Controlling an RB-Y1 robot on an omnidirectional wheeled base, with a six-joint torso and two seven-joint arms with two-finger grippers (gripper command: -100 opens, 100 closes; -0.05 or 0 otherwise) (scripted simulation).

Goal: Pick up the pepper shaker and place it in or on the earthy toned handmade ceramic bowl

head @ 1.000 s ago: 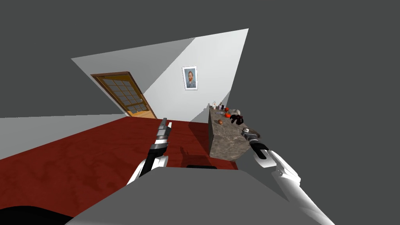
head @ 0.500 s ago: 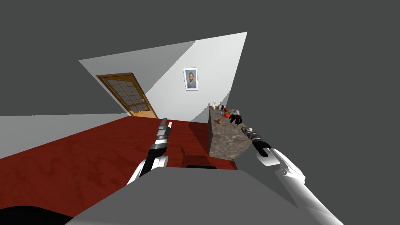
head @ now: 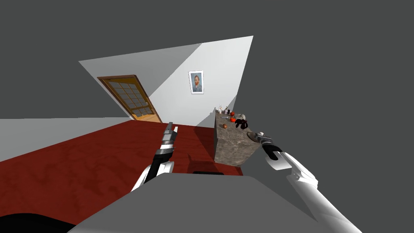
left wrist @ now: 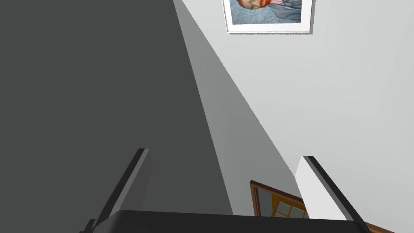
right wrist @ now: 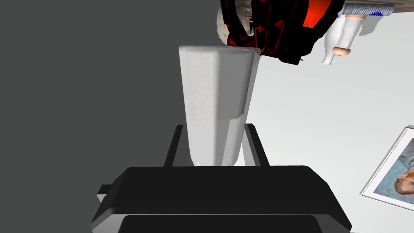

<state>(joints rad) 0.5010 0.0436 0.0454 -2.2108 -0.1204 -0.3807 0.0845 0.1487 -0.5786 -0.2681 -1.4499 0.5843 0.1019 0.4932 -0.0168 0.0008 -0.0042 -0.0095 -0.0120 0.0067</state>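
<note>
Right gripper is clamped on a pale grey, tapered pepper shaker, its two fingers pressing the sides of the shaker's narrow end. It hangs at the near end of a stone-patterned counter. Just beyond the shaker's wide end are a dark red object and a white bottle. Left gripper is above the red floor, fingers wide apart and empty.

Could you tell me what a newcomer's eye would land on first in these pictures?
Probably the pale, tapered pepper shaker clamped in the right gripper, with a dark red and black object beyond its far end. In the head view, the stone-patterned counter stands out against the red floor, small items crowding its far end. The left gripper hangs open over the floor.
</note>
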